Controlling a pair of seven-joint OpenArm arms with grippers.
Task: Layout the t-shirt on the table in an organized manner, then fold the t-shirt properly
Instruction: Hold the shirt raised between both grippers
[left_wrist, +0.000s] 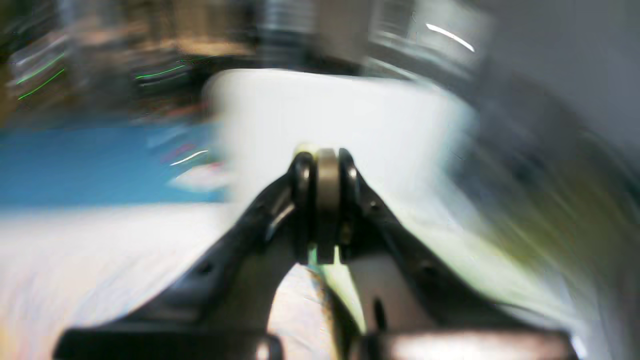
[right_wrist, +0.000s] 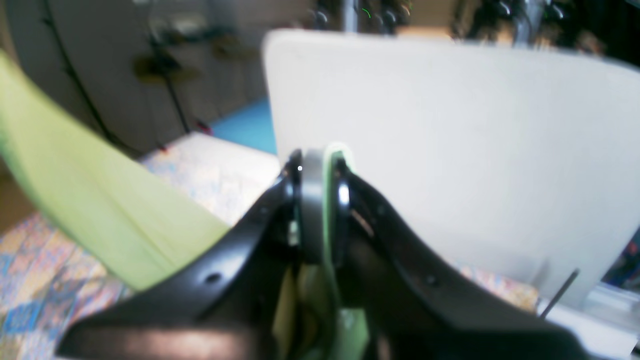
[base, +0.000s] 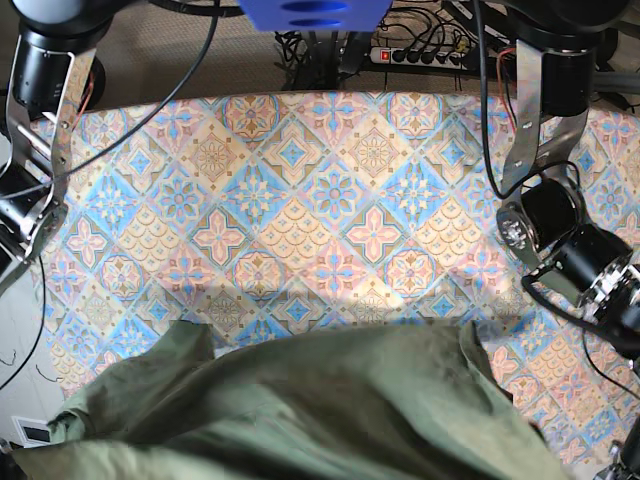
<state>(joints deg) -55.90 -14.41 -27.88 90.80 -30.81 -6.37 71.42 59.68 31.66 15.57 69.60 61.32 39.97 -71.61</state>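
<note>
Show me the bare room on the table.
Free: the wide patterned stretch of table between the two arms, beyond the t-shirt. Crowded: the near edge, where the lifted shirt hangs across nearly the full width.

soft matt wrinkled cotton t-shirt (base: 300, 410); smooth patterned cloth on table (base: 330, 200)

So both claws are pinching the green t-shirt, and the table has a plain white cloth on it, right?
Not quite. The table has a cloth patterned in pink, blue and beige tiles, as the base view shows. Both claws, right and left, do pinch the green t-shirt.
</note>
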